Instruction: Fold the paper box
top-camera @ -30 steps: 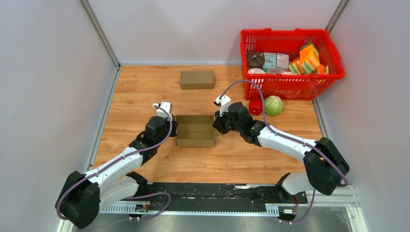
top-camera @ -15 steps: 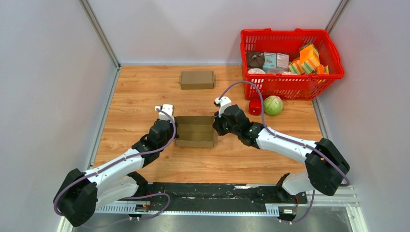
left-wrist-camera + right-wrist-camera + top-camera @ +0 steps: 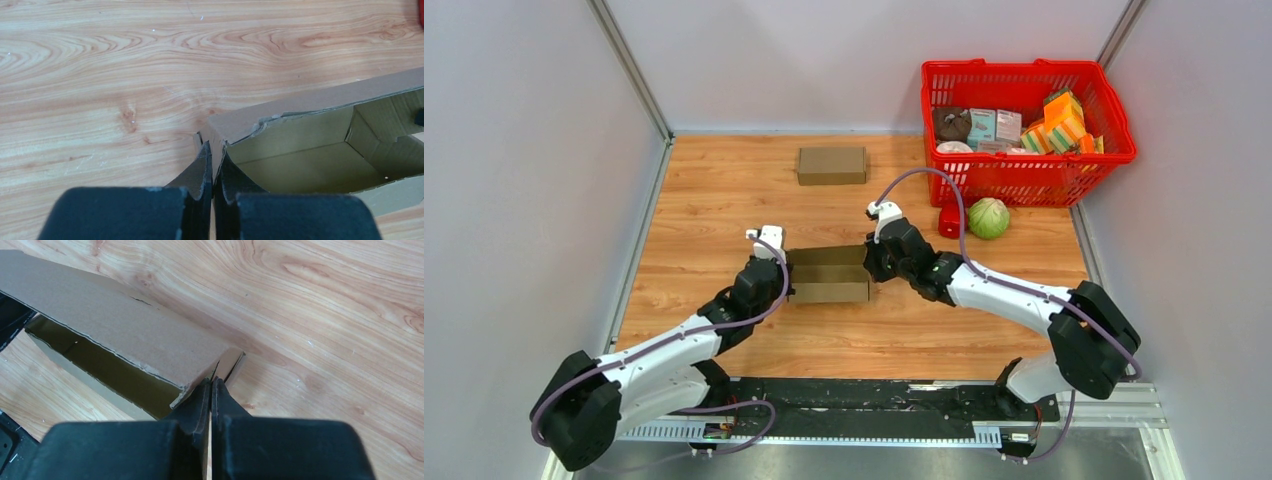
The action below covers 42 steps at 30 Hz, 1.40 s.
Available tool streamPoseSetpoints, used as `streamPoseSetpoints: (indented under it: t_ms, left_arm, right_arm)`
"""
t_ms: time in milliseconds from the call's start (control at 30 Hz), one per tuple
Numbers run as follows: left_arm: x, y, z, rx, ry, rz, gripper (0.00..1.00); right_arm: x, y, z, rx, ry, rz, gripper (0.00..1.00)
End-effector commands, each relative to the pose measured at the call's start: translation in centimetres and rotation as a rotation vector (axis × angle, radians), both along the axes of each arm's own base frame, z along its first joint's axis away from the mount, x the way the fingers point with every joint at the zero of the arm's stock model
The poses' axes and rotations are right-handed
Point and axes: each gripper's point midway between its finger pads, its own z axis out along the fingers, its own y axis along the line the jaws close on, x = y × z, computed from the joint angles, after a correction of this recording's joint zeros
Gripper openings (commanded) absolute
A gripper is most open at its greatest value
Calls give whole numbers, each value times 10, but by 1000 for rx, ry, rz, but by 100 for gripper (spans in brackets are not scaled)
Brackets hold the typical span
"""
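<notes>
Since a second ago both pairs of jaws have clamped shut, and the paper box point(image 3: 829, 275) has drawn in a little along its far side. It lies open-topped near the centre of the table point(image 3: 714, 200). The left gripper point(image 3: 786, 277) pinches its 9 o'clock end wall, and the right gripper point(image 3: 869, 263) its 3 o'clock end. The wrist views show the ragged upper edge and the brown inside. A closed carton point(image 3: 831, 165) lies at 12 o'clock and a red basket point(image 3: 1024, 180) at 1 o'clock.
</notes>
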Motion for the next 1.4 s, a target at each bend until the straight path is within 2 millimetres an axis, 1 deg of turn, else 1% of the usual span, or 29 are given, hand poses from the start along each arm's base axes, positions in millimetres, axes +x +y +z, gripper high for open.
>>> streamPoseSetpoints:
  t_ms: [0,33,133,167,267,300,333,400,433,500,533,567,600,667,700,733,767,800,867,900,933,1033,1100,1167,1200,1233,1300,1333,1367]
  left_arm:
    - [-8,-11,4,-59,-8,-40,0]
    - [-9,-10,4,-60,-12,-35,0]
    - [-12,-8,3,-68,-25,-29,0]
    - [-13,-5,0,-60,-25,-23,0]
    - [-15,-1,-3,-60,-28,-12,0]
    - [-16,-2,-2,-65,-34,-12,0]
    - [-16,-2,0,-72,-39,-13,0]
    - [-17,-2,1,-74,-46,-14,0]
    - [-17,-2,2,-72,-51,-14,0]
    - [-18,-2,3,-67,-54,-11,0]
    - [-18,-2,3,-68,-57,-13,0]
    - [-19,0,0,-62,-55,-8,0]
    - [-19,0,2,-65,-60,-5,0]
    - [-20,1,0,-64,-60,-1,0]
    - [-20,1,-1,-61,-58,-4,0]
    - [-20,1,0,-60,-58,-2,0]
    - [-20,2,-1,-59,-57,-2,0]
    - [-20,2,-1,-64,-61,-3,0]
    - [-22,2,-4,-65,-58,-4,0]
    - [-22,3,-4,-65,-57,-2,0]
    - [-22,3,-4,-65,-56,-3,0]
    - [-23,4,-3,-62,-58,-3,0]
    - [-23,4,-2,-65,-61,-3,0]
    - [-24,3,-1,-68,-61,-7,0]
    - [-24,4,-1,-74,-58,-3,0]
    - [-24,4,-1,-76,-56,2,1]
    - [-27,7,-2,-93,-46,13,11]
    - [-29,7,-2,-101,-42,10,23]
    - [-32,8,1,-115,-44,5,30]
  right_arm:
    - [-6,22,22,80,-36,30,0]
    - [-7,21,20,61,-52,29,1]
    - [-19,10,13,28,-79,43,26]
    - [-24,7,17,41,-81,46,39]
    - [-40,-11,13,21,-37,39,49]
    - [-45,-17,25,45,-49,37,51]
    - [-54,-23,25,37,-25,52,59]
    - [-65,-29,44,70,-37,80,71]
    - [-66,-28,54,93,-48,92,83]
    - [-71,-26,67,122,5,140,90]
    - [-64,-15,85,145,13,155,92]
    - [-62,-11,88,144,35,172,93]
    - [-60,-9,89,141,80,189,93]
    - [-51,10,97,125,94,248,94]
    - [-61,21,97,126,104,331,93]
    - [-63,26,90,95,81,371,95]
    - [-62,28,84,33,-9,442,95]
    - [-58,38,86,21,-98,457,95]
    - [-50,40,75,-9,-137,471,94]
    - [-43,44,75,-19,-179,471,92]
    - [-41,45,72,-47,-195,494,82]
    - [-36,53,69,-80,-192,510,65]
    - [-37,58,65,-111,-220,527,63]
    - [-37,60,59,-139,-231,534,58]
    - [-37,61,54,-154,-233,534,53]
    - [-38,62,50,-164,-235,540,43]
    - [-39,64,47,-191,-263,529,33]
    - [-39,64,46,-203,-280,531,27]
    - [-41,65,45,-207,-287,538,26]
